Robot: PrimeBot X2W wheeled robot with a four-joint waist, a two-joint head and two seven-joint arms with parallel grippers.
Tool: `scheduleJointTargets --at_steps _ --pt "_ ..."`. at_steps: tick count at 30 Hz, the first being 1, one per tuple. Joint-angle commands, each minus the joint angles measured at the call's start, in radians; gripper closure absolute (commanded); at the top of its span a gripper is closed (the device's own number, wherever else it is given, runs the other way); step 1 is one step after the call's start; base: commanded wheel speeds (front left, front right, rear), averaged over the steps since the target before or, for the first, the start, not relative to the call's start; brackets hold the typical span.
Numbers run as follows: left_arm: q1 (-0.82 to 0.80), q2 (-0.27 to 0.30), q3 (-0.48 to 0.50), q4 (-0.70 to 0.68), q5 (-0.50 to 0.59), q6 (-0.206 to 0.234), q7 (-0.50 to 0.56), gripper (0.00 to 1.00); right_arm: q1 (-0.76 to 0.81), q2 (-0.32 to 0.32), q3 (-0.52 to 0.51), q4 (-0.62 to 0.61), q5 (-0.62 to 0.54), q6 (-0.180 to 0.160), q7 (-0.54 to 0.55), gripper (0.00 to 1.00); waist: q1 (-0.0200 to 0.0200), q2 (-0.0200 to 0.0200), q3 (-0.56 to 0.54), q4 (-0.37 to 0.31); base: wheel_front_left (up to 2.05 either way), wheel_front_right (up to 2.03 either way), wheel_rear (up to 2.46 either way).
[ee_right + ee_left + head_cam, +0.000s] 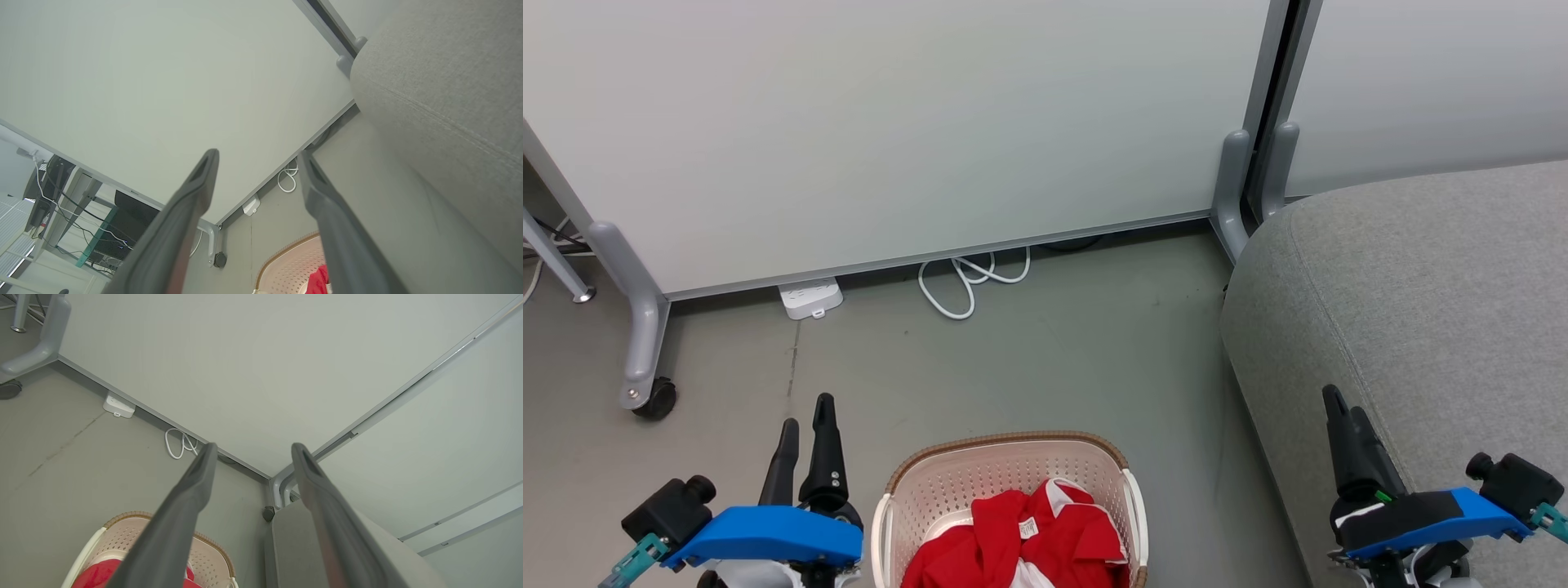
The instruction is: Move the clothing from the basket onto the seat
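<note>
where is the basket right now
In the head view the basket sits on the floor at bottom centre, between the left pincer and the grey seat to its right, with the red clothing inside.

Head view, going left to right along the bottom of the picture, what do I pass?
The left end effector → the basket with the red clothing inside it → the right end effector, which overlaps the grey seat.

Your head view looks down over the basket, your wrist views sit lower, sharing basket and partition.
</note>
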Motion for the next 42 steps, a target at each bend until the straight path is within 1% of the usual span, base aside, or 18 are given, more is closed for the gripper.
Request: scheduleJointTargets --at_steps 1,13,23,34,42 --pt "-0.018 0.008 -0.009 -0.015 0.041 0.001 -0.012 0.00 -0.022 -0.008 0.003 -0.012 -0.045 0.001 -0.010 0.00 -0.0001 0.0000 0.000 0.000 0.00 0.00 0.00" --pt "-0.024 0.009 -0.034 -0.007 0.202 0.009 -0.047 0.00 -0.024 -0.009 0.006 -0.023 -0.203 0.002 -0.023 0.00 -0.0001 0.0000 0.000 0.001 0.00 0.00 0.00" --pt "-0.022 0.009 -0.046 -0.001 0.316 0.008 -0.073 0.00 -0.022 -0.010 0.008 -0.038 -0.325 0.002 -0.034 0.00 -0.0001 0.0000 -0.001 0.004 0.00 0.00 0.00" --pt "-0.021 0.010 -0.051 0.007 0.420 0.009 -0.100 0.00 -0.018 -0.011 0.004 -0.053 -0.457 0.002 -0.046 0.00 -0.0001 0.0000 -0.004 0.008 0.00 0.00 0.00" --pt "-0.019 0.010 -0.049 0.010 0.471 0.013 -0.115 0.00 -0.017 -0.012 0.002 -0.055 -0.520 0.002 -0.055 0.00 -0.0001 0.0000 -0.006 0.008 0.00 0.00 0.00"
